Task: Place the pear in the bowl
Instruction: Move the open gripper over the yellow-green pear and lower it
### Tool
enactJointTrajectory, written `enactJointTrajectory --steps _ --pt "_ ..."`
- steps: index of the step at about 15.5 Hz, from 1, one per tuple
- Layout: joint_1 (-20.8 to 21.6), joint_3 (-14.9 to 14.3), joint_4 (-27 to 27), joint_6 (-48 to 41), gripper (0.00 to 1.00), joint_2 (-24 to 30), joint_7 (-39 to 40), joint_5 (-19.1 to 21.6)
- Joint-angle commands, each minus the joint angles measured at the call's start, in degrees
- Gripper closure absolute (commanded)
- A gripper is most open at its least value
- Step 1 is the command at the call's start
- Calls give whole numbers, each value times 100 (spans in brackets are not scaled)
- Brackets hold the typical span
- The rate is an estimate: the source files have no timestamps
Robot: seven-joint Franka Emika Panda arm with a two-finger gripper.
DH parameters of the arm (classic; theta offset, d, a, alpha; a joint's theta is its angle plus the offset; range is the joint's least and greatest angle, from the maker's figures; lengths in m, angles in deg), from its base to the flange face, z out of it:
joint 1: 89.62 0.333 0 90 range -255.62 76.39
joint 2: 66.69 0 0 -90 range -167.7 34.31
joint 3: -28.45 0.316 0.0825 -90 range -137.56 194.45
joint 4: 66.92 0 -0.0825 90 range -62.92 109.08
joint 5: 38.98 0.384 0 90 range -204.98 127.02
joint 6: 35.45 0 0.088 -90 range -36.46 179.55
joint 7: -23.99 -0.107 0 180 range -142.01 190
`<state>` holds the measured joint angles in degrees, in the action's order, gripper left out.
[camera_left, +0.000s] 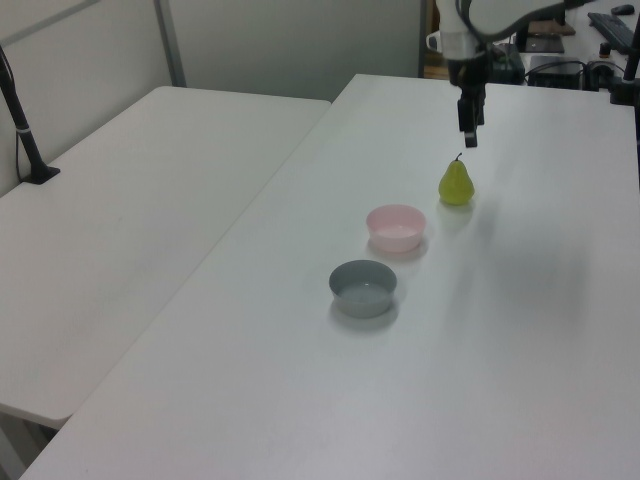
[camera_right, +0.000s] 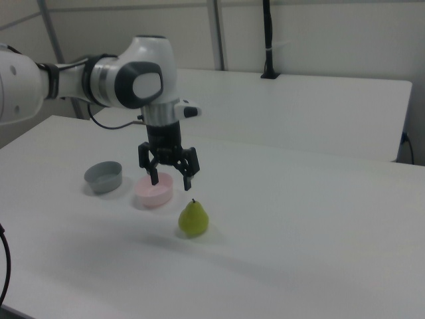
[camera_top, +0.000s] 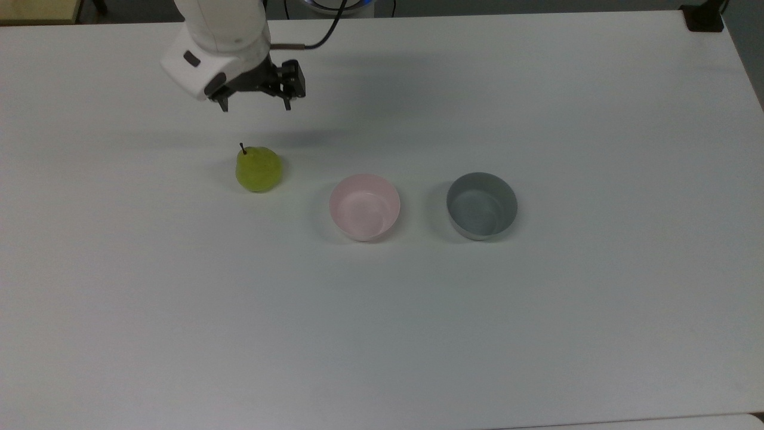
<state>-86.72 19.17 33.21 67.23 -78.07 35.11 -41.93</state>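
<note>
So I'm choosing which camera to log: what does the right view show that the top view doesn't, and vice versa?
Right view alone: the open black two-finger gripper hanging in the air near the small yellow-green pear, clear of its dark stem, plus a second white table behind.

Top view alone: the plain insides of the round pale pink bowl and the round grey bowl, both holding nothing.

Both: pear, pink bowl and grey bowl in a row on the white table, apart from each other.

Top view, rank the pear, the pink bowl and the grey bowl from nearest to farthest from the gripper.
From the gripper:
1. Pear, just below it in the top view.
2. Pink bowl, to the pear's right.
3. Grey bowl, farthest right.
</note>
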Motion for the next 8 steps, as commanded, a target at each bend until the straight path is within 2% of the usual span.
enactJointTrajectory --steps 1,8 --pt "158 -250 332 576 0 -92 250 -56" --pt "167 -259 341 1077 0 -857 233 -293"
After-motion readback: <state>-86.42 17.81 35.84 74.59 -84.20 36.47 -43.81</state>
